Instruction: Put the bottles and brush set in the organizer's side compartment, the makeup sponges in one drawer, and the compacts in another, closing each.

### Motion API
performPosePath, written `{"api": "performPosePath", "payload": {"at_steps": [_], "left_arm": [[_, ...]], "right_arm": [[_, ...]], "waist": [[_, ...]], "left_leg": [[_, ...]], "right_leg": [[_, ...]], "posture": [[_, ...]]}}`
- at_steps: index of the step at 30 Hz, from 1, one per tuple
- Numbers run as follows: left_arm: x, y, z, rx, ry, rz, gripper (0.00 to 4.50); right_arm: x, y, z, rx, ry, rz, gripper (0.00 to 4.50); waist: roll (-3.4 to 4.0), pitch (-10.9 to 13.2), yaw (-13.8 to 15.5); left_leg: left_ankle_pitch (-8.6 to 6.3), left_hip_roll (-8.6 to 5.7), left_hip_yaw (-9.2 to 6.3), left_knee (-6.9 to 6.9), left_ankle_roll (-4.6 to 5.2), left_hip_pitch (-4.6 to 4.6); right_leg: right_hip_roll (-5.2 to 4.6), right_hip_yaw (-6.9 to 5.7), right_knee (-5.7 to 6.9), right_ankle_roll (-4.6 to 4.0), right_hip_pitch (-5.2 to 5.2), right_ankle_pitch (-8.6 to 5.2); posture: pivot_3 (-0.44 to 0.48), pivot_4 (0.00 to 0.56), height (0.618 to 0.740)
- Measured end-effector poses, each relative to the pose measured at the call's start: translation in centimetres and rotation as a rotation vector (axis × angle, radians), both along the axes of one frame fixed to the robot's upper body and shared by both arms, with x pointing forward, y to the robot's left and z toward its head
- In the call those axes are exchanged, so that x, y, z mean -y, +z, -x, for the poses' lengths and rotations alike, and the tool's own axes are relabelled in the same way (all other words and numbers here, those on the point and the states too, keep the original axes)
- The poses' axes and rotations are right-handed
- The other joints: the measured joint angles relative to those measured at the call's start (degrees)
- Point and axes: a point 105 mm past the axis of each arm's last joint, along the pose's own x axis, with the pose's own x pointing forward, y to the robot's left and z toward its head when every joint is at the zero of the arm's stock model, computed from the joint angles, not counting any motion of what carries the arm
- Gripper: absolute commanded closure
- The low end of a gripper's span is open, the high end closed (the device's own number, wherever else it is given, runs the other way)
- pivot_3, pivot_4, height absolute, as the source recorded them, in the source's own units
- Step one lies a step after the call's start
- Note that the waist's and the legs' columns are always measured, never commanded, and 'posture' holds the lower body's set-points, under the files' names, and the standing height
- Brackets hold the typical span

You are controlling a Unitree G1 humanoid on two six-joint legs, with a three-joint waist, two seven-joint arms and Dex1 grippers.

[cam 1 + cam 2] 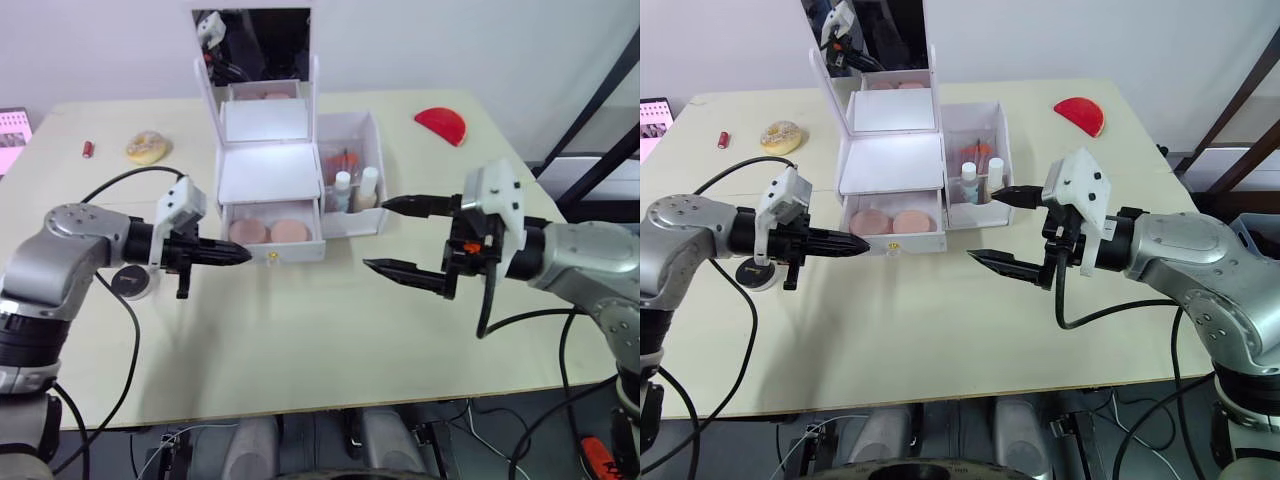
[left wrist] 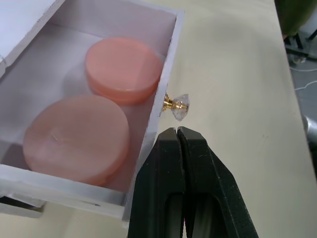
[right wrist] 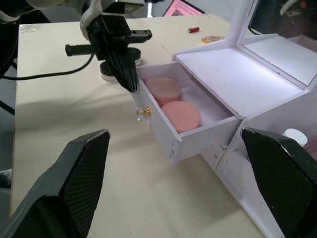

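Left wrist view – two round pink compacts [image 2: 99,109] in open white drawer [image 2: 168,64]

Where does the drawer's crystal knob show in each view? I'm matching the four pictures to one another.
Left eye view: crystal knob on the open drawer's front, just past the left end effector.
Right eye view: same spot.
Left wrist view: knob above the shut fingertips.
Right wrist view: knob below the left end effector.
Shared landmark: two pink compacts in the drawer.

No legible text, labels, brands or nos. on anything in view.
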Motion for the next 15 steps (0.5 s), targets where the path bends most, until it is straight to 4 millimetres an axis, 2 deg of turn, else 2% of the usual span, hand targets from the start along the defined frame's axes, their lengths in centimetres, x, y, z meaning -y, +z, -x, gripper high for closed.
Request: {"api": "performPosePath", "payload": {"at_steps": [3,8,15], "left_arm": [[0.1,-0.5,-0.7,0.007,0.023,-0.004,4.43],[0.6,-0.2,-3.0,0.079,0.08,0.002,4.43],[1.0,-0.6,-5.0,0.123,0.153,0.02,4.43]], "right_arm": [[0.0,0.1,0.0,0.001,0.003,-0.002,0.0],[-0.1,0.2,0.1,0.004,0.007,-0.002,0.0],[-0.1,0.2,0.1,0.001,0.011,-0.006,0.0]], "waist": [[-0.02,0.0,0.0],[-0.02,0.0,0.0],[-0.02,0.0,-0.1]], "left_leg": [[0.0,0.0,0.0,0.0,0.0,-0.01],[0.0,0.0,0.01,0.0,0.0,-0.04],[0.0,0.0,-0.01,-0.03,0.0,-0.04]], "right_leg": [[0.0,0.0,0.0,0.0,0.0,0.0],[0.0,0.0,-0.01,-0.03,0.0,0.02],[0.02,0.0,-0.01,-0.08,-0.01,0.06]], "posture": [[0.0,0.15,0.739],[0.0,0.15,0.739],[0.0,0.15,0.739]]}}
